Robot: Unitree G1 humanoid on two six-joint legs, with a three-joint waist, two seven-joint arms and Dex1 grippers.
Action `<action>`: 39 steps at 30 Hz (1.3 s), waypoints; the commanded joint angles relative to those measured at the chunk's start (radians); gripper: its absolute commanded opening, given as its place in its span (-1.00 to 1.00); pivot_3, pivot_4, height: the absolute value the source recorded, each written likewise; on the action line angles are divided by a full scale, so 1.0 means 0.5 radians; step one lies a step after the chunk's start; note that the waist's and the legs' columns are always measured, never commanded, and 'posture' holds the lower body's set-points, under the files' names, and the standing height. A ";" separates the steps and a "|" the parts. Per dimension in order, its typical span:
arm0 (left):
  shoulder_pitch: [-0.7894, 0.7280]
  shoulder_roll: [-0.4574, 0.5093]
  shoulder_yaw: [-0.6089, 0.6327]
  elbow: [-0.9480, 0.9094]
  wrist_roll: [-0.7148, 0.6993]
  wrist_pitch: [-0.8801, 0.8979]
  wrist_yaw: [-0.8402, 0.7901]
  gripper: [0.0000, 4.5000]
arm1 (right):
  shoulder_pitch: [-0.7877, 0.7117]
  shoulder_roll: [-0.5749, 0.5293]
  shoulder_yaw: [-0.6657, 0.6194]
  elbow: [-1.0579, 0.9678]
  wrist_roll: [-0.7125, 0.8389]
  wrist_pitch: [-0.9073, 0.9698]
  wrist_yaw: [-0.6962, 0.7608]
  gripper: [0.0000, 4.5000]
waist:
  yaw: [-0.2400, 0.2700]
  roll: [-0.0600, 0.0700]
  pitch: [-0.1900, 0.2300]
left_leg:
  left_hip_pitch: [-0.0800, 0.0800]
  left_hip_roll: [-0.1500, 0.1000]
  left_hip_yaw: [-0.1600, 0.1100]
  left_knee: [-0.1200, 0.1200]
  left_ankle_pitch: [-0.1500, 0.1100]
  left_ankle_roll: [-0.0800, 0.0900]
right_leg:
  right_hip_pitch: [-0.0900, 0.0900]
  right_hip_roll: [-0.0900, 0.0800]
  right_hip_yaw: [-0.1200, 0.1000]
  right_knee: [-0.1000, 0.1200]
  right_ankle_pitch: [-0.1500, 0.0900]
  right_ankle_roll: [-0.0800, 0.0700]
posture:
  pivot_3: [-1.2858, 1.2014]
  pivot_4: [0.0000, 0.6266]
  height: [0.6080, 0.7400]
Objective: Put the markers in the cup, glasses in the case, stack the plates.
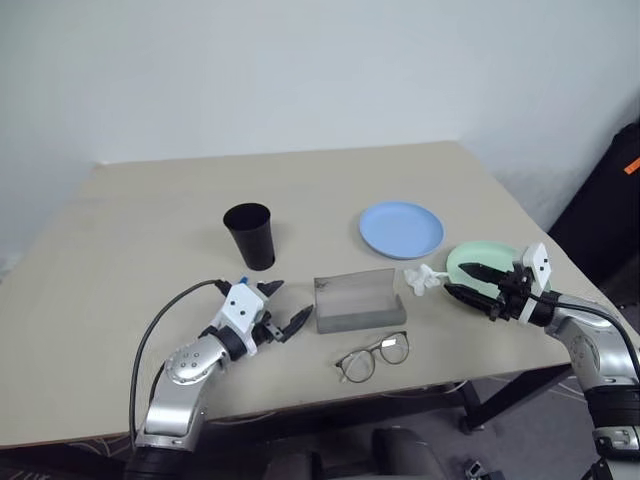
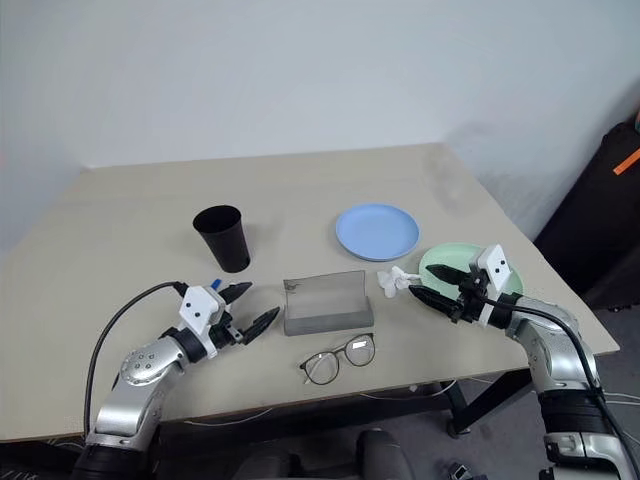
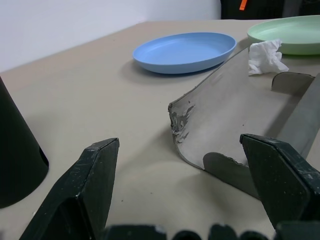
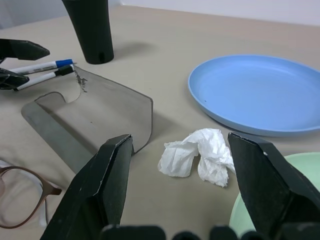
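Left end effector [image 1: 280,312]: released, fingers spread wide, grasping nothing. It hovers low over the desk [image 1: 140,230] at about 7 o'clock of the desk's centre, with its fingers aimed toward the case [image 1: 359,301]. No contact with any object can be seen.

Right end effector [image 1: 468,281]: released, fingers spread wide, grasping nothing. It sits at about 4 o'clock of the desk, above the near edge of the mint green plate [image 1: 478,262], pointing toward the crumpled white scrap [image 1: 421,279]. Whether the lower finger touches the plate cannot be told.

Task items:
- The cup [image 1: 250,235] stands upright at 10 o'clock from the case, well apart from it.
- The markers [image 4: 42,71]: two lie side by side on the desk, one with a blue cap, one with a dark cap, between the cup and the case, just beside the left end effector.
- The case lies open near the desk's centre, its translucent lid part raised.
- The glasses [image 1: 374,357] lie on the desk at 6 o'clock from the case, near the front edge, temples folded.
- The light blue plate [image 1: 400,228] rests at 1 o'clock from the case; the mint green plate lies at 3 o'clock from it. The plates are apart, not stacked.
- The scrap lies between the case and the mint green plate.
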 commanded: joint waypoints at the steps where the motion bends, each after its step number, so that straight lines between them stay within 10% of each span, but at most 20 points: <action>1: -0.066 0.008 0.011 -0.005 -0.014 -0.053 -0.024 0.83 | -0.009 -0.004 -0.057 -0.077 0.004 -0.035 -0.034 0.47 | 0.000 0.000 0.000 | 0.000 0.000 0.000 0.000 0.000 0.000 | 0.000 0.000 0.000 0.000 0.000 0.000 | 0.03 -1.00 1.00; 39: -0.194 -0.028 -0.100 -0.015 -0.044 0.049 -0.185 0.83 | -0.181 -0.212 0.193 -0.034 -0.328 0.698 -0.253 0.47 | 0.000 -0.002 0.000 | 0.000 -0.002 0.003 0.001 0.004 0.008 | 0.000 0.001 0.006 0.000 0.000 0.000 | 0.03 -1.00 1.00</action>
